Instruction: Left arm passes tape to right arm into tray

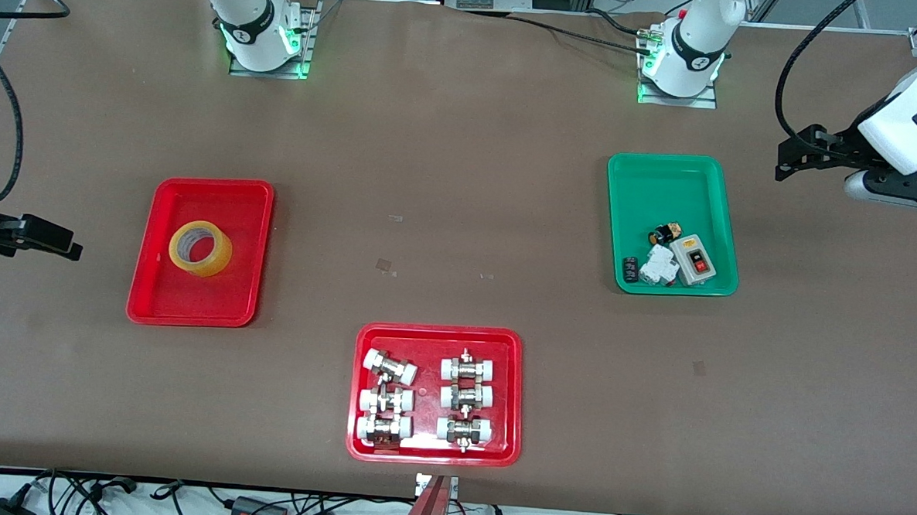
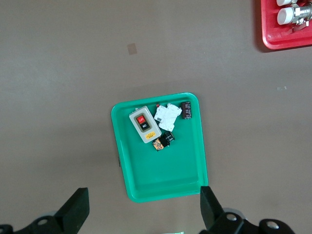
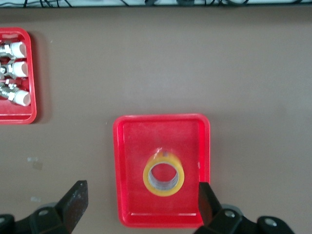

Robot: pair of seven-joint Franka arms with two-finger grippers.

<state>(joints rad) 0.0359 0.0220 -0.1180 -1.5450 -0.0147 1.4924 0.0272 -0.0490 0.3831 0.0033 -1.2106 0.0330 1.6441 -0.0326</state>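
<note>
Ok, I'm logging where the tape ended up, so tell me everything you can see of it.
The tape is a wide roll of translucent yellow packing tape with a large round hole. It lies flat, hole upward, inside the plain red tray toward the right arm's end of the table, resting on the tray floor clear of the rim. Nothing grips or touches it otherwise.

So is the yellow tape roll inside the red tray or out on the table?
Inside. The translucent yellow tape roll lies flat on the floor of the plain glossy red plastic tray, hole facing up, with no claw touching it.

Green tray [image 1: 673, 174] holds switch box [image 1: 696, 259]; fittings [image 1: 389, 367] fill second red tray [image 1: 438, 336].
</note>
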